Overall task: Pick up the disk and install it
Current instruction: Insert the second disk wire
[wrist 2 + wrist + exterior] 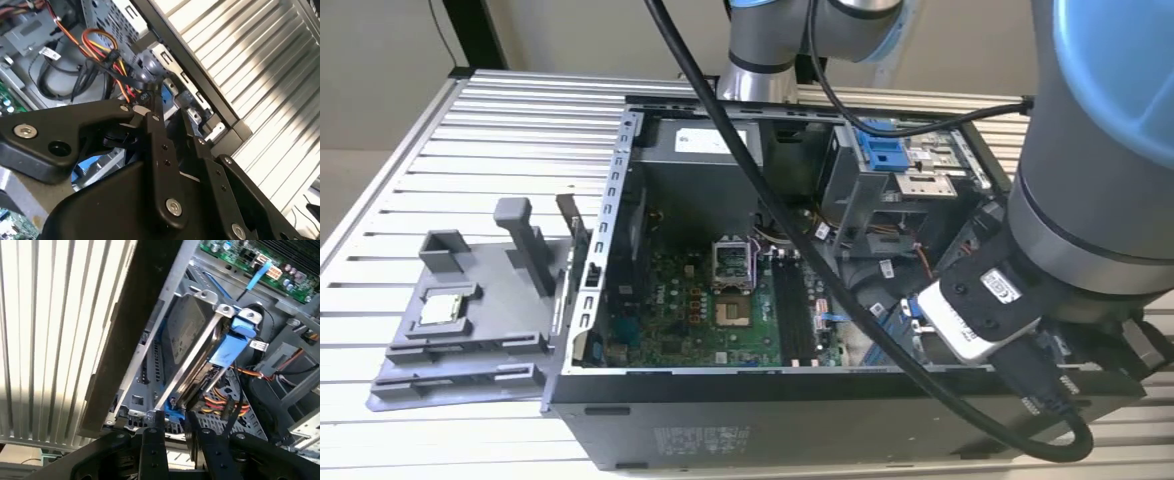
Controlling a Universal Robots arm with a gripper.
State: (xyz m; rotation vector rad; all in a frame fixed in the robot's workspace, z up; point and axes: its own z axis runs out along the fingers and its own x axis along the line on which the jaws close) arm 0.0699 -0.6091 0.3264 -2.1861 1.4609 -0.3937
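First wrist view: our pincer is open by the disk's edge, close to the case wall; exterior view hides this.

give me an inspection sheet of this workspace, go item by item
Surface: ribbed metal table.
Job's things: disk with blue frame sits tilted inside the open computer case, in its drive cage.
Clutter: grey plastic fixture holding a small silver chip, beside the case.
Grippers: gripper at the disk's lower edge, fingers apart.
Cables: coloured wire bundle in the case; black cable along the arm.
Surroundings: nothing seen.
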